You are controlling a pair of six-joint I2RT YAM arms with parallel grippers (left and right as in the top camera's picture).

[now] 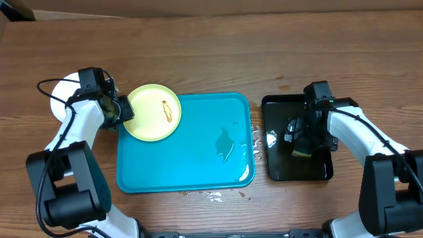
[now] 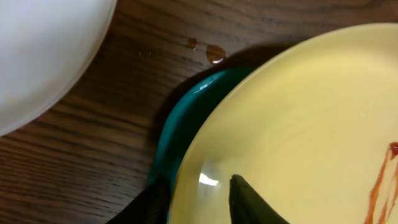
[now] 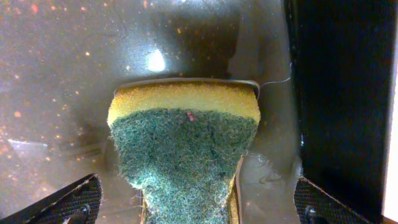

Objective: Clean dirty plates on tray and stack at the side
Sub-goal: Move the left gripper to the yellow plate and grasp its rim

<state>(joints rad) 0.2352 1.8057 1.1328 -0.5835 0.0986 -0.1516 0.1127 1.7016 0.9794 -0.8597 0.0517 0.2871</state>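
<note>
Grasping step: my left gripper (image 1: 123,111) straddles the smeared yellow plate (image 1: 153,112) at the turquoise tray (image 1: 192,168)'s upper-left corner, grip unclear. My right gripper (image 3: 202,200) hangs wide over the sponge (image 3: 185,140). Next, I judge: pinch firmly, lift level.

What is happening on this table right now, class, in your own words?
The left claw straddles the rim of the smeared yellow plate, which overhangs the far-left corner of the blue tray. The right claw hangs open over a sponge on the black tray. A white plate sits on the table to the left.
</note>
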